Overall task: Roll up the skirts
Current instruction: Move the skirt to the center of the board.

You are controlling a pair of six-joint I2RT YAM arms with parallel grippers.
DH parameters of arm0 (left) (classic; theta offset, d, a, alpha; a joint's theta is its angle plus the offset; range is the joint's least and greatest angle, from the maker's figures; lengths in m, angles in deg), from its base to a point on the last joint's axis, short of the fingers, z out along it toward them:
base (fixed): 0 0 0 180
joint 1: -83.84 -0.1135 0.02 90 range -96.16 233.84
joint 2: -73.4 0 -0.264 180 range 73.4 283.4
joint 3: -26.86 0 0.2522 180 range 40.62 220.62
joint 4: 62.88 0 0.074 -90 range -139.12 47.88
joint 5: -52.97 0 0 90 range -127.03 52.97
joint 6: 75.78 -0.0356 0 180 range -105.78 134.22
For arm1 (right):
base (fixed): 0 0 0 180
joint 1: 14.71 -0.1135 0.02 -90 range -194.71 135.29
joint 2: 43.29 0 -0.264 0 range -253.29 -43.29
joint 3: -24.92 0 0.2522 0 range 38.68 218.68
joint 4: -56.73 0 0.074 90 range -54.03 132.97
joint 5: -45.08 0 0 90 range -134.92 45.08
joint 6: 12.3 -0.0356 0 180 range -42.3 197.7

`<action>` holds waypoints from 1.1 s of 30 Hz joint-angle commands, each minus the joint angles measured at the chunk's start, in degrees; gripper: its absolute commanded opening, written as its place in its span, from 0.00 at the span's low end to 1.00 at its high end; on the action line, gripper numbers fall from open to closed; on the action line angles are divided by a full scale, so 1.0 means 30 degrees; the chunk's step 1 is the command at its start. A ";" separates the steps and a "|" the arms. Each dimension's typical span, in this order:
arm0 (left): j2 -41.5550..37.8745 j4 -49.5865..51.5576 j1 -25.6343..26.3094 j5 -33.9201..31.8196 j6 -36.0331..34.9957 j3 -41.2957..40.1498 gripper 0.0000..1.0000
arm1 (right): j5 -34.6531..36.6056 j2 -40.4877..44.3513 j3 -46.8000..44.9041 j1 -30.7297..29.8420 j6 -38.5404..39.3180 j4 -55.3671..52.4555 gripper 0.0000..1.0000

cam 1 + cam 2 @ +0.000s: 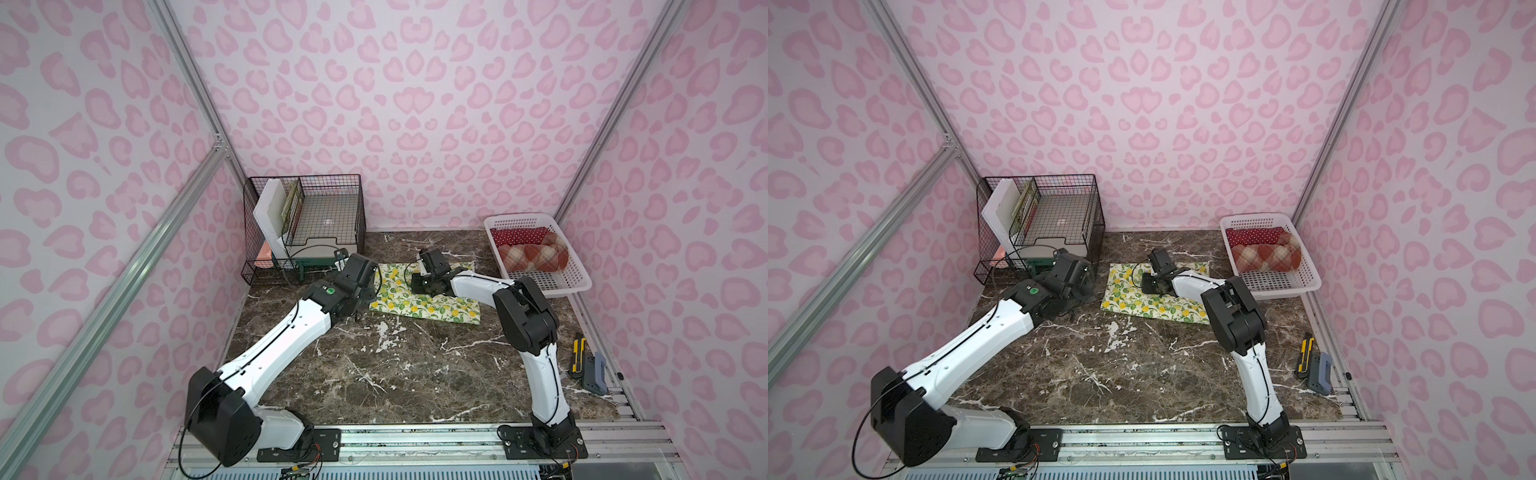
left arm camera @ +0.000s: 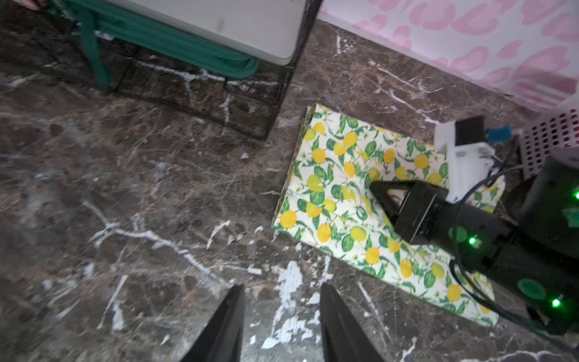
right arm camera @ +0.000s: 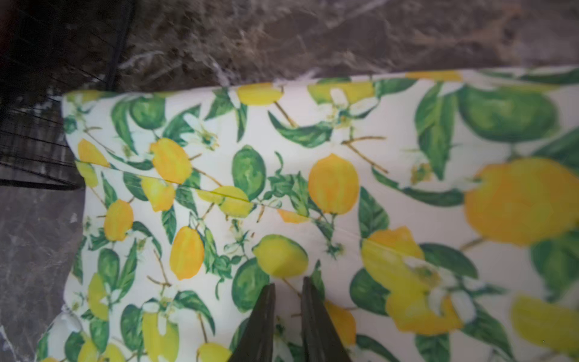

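The lemon-print skirt (image 1: pixel 399 299) (image 2: pixel 332 188) (image 3: pixel 282 172) lies flat and folded on the marble table, toward the back. My right gripper (image 3: pixel 289 283) (image 1: pixel 414 286) points down onto its middle, the jaws a narrow gap apart with flat cloth showing between them. My left gripper (image 2: pixel 283 291) hangs open over bare marble just left of that skirt, holding nothing. The red polka-dot skirt (image 1: pixel 515 236) and the plaid skirt (image 1: pixel 532 257) lie rolled side by side in the white basket (image 1: pixel 540 286) at the back right.
A black wire cage (image 1: pixel 307 216) with white boards and a green stand fills the back left corner, close to my left wrist. A yellow utility knife (image 1: pixel 577 353) and a grey tool (image 1: pixel 594 374) lie at the table's right edge.
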 commanded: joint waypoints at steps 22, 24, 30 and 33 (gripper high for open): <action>0.0409 -0.2255 0.0614 0.2270 -0.0333 -0.3983 0.41 | 0.0551 1.4725 -1.3605 -0.0718 0.0953 -0.6218 0.37; 0.0866 -0.2606 0.0955 0.2520 -0.0613 -0.3759 0.41 | 0.1148 1.5591 -1.2800 0.0282 0.0810 -0.6701 0.42; 0.2008 -0.3515 0.1885 0.3731 -0.1409 -0.2515 0.28 | 0.4357 1.6103 -1.2229 0.2533 0.0209 -0.7776 0.17; 0.2898 -0.4406 0.2202 0.4868 -0.1438 -0.2315 0.02 | 0.4028 1.5516 -1.2745 0.2762 -0.0082 -0.6839 0.02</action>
